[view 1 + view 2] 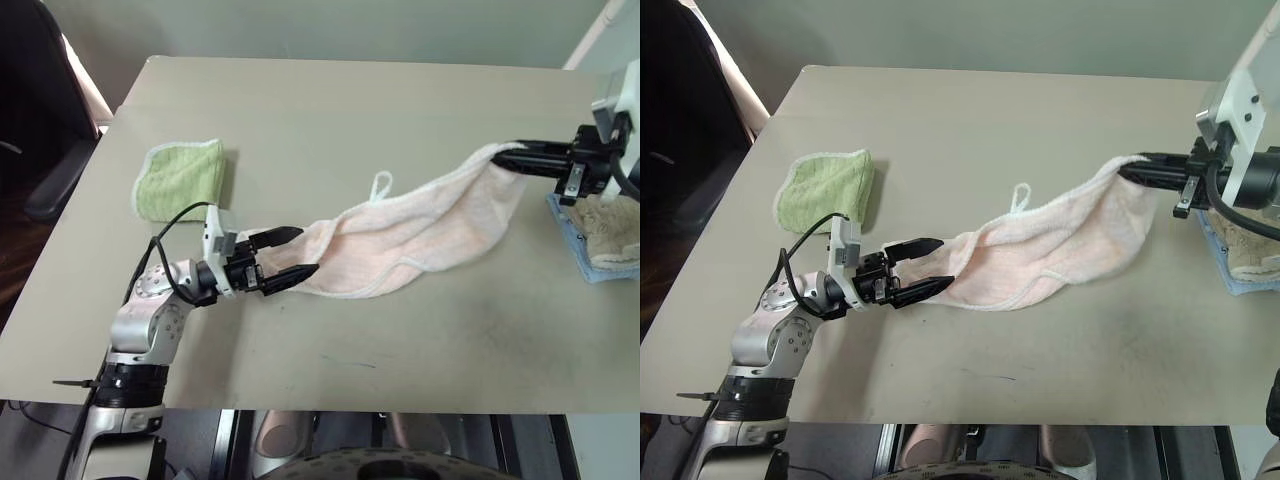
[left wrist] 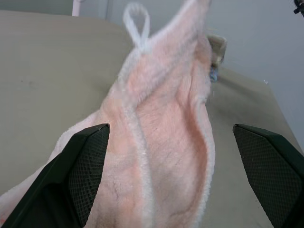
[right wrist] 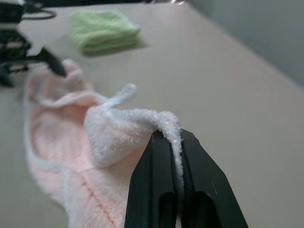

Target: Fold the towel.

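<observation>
The pale pink towel (image 1: 420,235) with white edging stretches across the table, its right end lifted off the surface and its small white loop (image 1: 380,184) sticking up from its upper edge. My right gripper (image 1: 508,158) is shut on that raised right end; the right wrist view shows the white edge (image 3: 173,137) pinched between its fingers. At the towel's left end my left gripper (image 1: 292,251) stands open, one finger on each side of the cloth (image 2: 156,156), which lies between the fingers (image 2: 80,166).
A folded green cloth (image 1: 182,178) lies at the table's left side. Beige and blue cloths (image 1: 608,240) sit stacked at the right edge, under my right arm. A dark chair (image 1: 40,110) stands beyond the table's left edge.
</observation>
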